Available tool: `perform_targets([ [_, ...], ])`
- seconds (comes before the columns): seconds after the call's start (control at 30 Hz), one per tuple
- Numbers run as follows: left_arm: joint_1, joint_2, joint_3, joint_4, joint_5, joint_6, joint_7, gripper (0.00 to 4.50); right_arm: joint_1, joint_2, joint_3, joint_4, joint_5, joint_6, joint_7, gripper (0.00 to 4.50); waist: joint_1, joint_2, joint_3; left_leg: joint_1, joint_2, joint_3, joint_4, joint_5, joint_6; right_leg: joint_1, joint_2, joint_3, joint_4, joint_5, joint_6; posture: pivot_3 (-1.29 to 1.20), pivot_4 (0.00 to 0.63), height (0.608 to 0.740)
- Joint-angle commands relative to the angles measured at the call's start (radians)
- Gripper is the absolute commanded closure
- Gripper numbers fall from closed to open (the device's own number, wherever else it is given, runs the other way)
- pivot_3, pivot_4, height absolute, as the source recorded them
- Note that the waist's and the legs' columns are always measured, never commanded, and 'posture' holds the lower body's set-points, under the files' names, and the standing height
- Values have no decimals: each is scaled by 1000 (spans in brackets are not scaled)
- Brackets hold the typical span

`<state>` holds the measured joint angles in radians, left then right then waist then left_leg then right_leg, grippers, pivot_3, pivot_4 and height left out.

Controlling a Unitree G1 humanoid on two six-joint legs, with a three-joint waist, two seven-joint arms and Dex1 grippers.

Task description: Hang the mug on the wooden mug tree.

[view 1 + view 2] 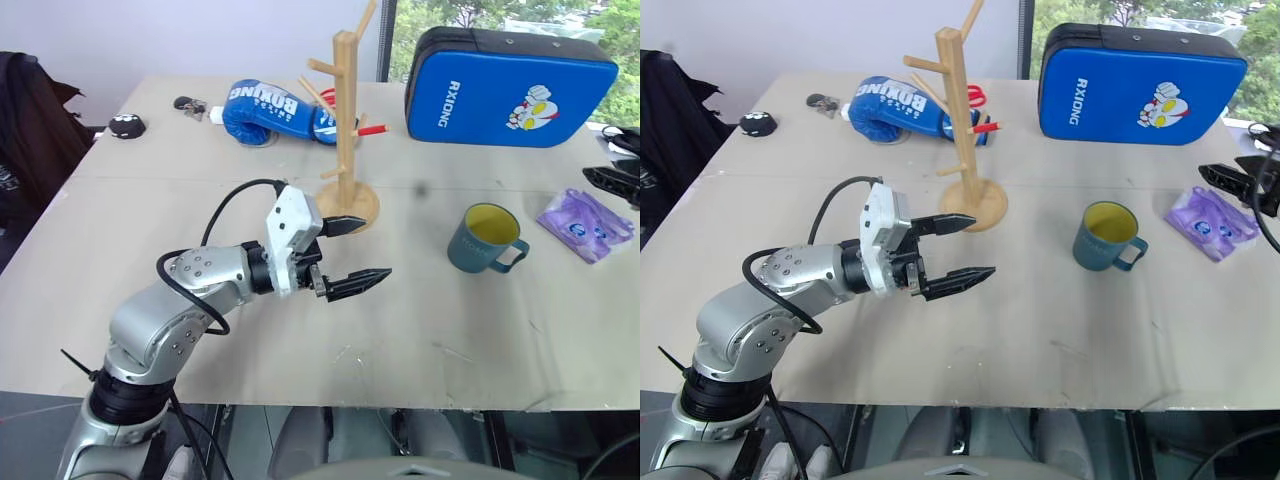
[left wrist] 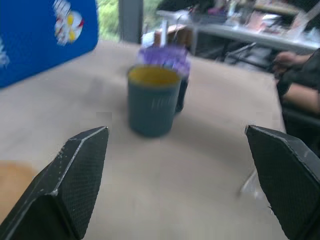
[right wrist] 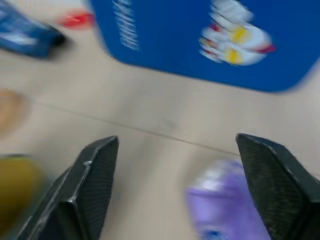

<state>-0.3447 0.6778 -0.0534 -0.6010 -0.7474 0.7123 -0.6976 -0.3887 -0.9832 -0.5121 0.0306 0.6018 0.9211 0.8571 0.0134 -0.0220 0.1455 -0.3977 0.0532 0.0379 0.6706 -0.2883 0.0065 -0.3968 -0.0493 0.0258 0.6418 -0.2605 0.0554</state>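
The teal-blue mug (image 1: 487,238) with a yellow inside stands upright on the table, right of centre, its handle turned toward the front right. The wooden mug tree (image 1: 346,130) stands behind and to the left of it, and nothing hangs on its pegs. My left gripper (image 1: 372,250) hovers open in front of the tree's base, pointing right at the mug and well short of it. In the left wrist view the mug (image 2: 152,100) sits ahead between the spread fingers (image 2: 75,170). My right gripper (image 1: 1228,182) is open and empty at the far right, beside the purple packet.
A purple packet (image 1: 585,222) lies right of the mug. At the back of the table there is a blue pad (image 1: 510,85), and a blue boxing glove (image 1: 265,108) lies behind the tree, with a red item (image 1: 370,130) near it. A small black object (image 1: 126,125) sits far left. A person's arm (image 2: 300,85) is beyond the table.
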Motion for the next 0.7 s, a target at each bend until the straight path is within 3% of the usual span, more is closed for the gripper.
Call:
perform_targets([
  [0.03, 0, 12, 8, -51, 4, -13, -20, 0, 225, 130, -64, -253, 9, 57, -132, 638, 5, -4, -2, 0, 0, -2, 0, 0, 0, 1, 0, -1, 0, 0, 0, 0, 150, 737],
  [0.17, -23, 17, -16, -43, 2, -15, -69, 0, 474, 415, -43, -516, -23, 15, -345, 638, 4, 1, -1, -1, -2, -3, 3, 0, 1, 2, -1, 0, 1, 0, 0, 0, 150, 737],
  [0.37, -51, 81, -70, -1, 50, -24, -199, 0, 520, 732, 75, -602, -170, -141, -639, 638, -27, 0, -2, 3, -2, -3, 4, 0, 1, 2, 1, 3, 4, 0, 1, 0, 150, 737],
  [0.7, -73, 58, -140, 8, 127, -41, -234, 0, 495, 872, 262, -581, -325, -304, -797, 638, -22, 0, -2, 1, -2, -3, 1, 2, -3, 0, 1, 2, 2, 0, 1, 0, 150, 737],
])
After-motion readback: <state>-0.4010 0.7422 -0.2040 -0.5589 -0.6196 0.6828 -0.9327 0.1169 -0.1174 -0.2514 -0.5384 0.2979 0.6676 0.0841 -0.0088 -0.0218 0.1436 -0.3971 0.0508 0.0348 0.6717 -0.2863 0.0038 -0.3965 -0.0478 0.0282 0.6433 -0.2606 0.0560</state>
